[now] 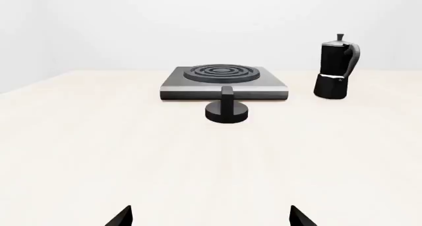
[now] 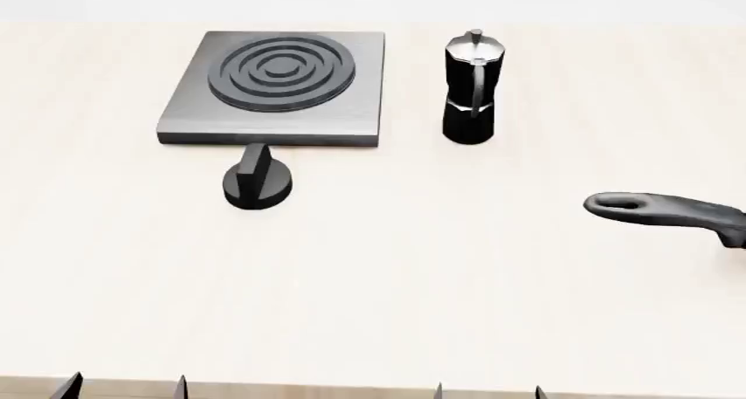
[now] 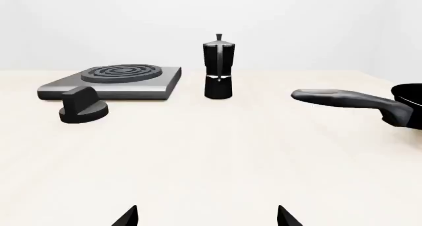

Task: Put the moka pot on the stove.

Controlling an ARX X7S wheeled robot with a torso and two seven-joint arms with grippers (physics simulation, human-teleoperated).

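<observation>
The moka pot (image 2: 473,86) stands upright on the surface (image 2: 466,294) near its far edge, just beside the stove (image 2: 279,86) — not on it. Both pincers — left (image 2: 122,388) and right (image 2: 490,390) — hang spread and empty at the near edge.

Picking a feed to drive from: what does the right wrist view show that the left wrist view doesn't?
Only the right wrist view shows the pan handle and a bit of the pan's body at the frame edge. The left wrist view shows nothing extra. Both share the stove, the dial knob, the upright moka pot standing on the table beside the stove, and open gripper fingertips.
</observation>
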